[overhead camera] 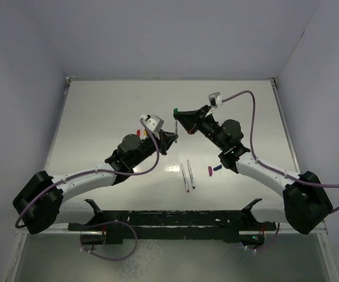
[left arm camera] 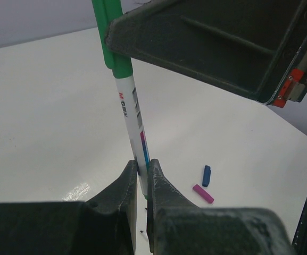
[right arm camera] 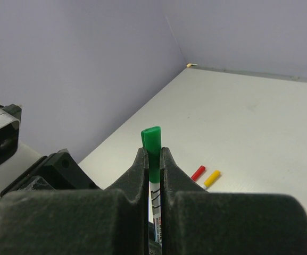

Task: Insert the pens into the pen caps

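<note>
My left gripper is shut on the lower end of a white pen and holds it upright above the table; the jaws pinch it. The green cap sits over the pen's upper end. My right gripper is shut on that green cap, with the pen body running down between its jaws. Two loose pens lie side by side mid-table. A purple cap and a dark blue cap lie right of them, and they also show in the left wrist view.
A red cap and a yellow cap lie side by side on the white table; the red one shows by the left arm. Grey walls enclose the table on three sides. A black rail runs along the near edge.
</note>
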